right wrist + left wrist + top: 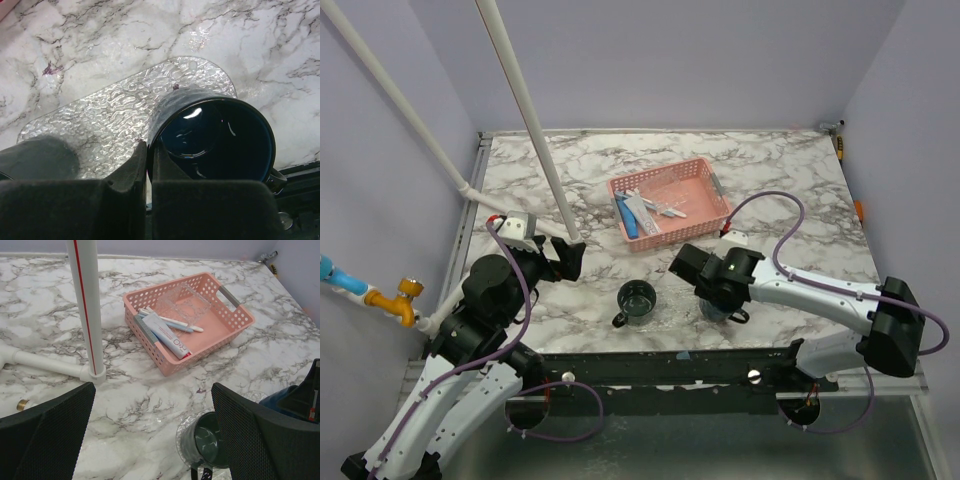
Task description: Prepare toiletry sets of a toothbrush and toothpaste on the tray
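Note:
A clear, ripple-textured tray [110, 117] lies flat on the marble near the front edge; it also shows in the top view [678, 305]. A dark green mug [637, 300] stands on its left end and a dark blue mug [215, 140] on its right end. My right gripper [149, 147] is shut on the blue mug's near rim, one finger inside and one outside. My left gripper [152, 390] is open and empty, above the marble left of the green mug [205, 442]. A toothpaste tube [167, 335] and toothbrushes [175, 322] lie in the pink basket [150, 347].
The pink lattice basket [715, 180] sits behind the mugs at mid table, with a clear plastic piece [185, 302] in its far part. A white pipe frame [525, 110] slants over the left side, its foot [92, 372] near my left gripper [570, 258].

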Robot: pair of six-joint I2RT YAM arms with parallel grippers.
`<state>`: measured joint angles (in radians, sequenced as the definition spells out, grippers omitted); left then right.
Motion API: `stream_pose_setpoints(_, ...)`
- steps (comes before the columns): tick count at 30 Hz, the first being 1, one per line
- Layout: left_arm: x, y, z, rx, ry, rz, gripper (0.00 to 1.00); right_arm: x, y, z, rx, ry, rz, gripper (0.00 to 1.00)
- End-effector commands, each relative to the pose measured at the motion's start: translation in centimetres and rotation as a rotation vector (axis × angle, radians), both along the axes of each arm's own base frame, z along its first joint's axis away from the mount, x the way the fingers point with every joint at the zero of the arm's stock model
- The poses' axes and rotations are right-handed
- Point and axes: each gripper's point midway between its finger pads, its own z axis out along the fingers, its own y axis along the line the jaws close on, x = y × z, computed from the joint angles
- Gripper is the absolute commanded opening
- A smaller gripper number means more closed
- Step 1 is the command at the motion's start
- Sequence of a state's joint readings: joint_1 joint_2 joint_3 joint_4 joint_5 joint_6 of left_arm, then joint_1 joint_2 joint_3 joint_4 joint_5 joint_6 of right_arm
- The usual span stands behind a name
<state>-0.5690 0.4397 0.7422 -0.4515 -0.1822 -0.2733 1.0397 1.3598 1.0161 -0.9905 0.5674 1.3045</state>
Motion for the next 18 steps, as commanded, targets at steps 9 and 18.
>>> stream_pose_setpoints(9, -0.35, -0.19, 0.71, -0.024, -0.018, -0.018, 0.99, 1.46, -0.75, 0.53, -0.076, -0.078, -0.048, 0.0)
stream_pose_setpoints(18, -0.46, -0.15, 0.76, -0.026, -0.022, -0.019, 0.99, 1.58, -0.54, -0.13, -0.088, -0.071, -0.049, 0.0)
